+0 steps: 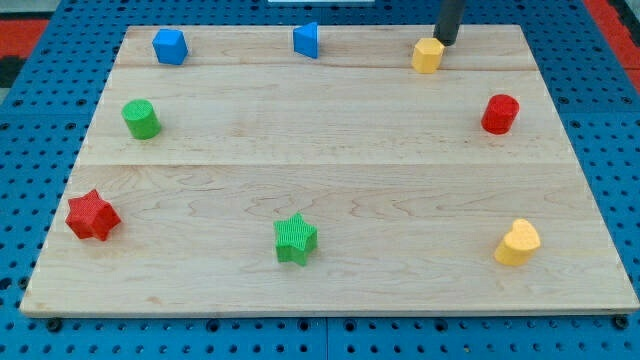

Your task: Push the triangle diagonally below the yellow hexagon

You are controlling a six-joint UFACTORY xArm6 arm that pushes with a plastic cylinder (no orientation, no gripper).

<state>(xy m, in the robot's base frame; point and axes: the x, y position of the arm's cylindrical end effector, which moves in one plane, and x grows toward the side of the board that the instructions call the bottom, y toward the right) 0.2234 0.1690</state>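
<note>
The blue triangle [306, 40] sits near the board's top edge, at the middle. The yellow hexagon [427, 55] sits near the top edge to the right of it. My tip [445, 42] is just above and right of the yellow hexagon, touching or nearly touching it, and far to the right of the triangle. The rod rises out of the view's top.
A blue cube [170, 46] is at the top left, a green cylinder [141, 119] at the left, a red star [92, 215] at the bottom left, a green star [295, 239] at the bottom middle, a yellow heart [518, 243] at the bottom right, a red cylinder [499, 114] at the right. The wooden board [320, 170] lies on a blue pegboard.
</note>
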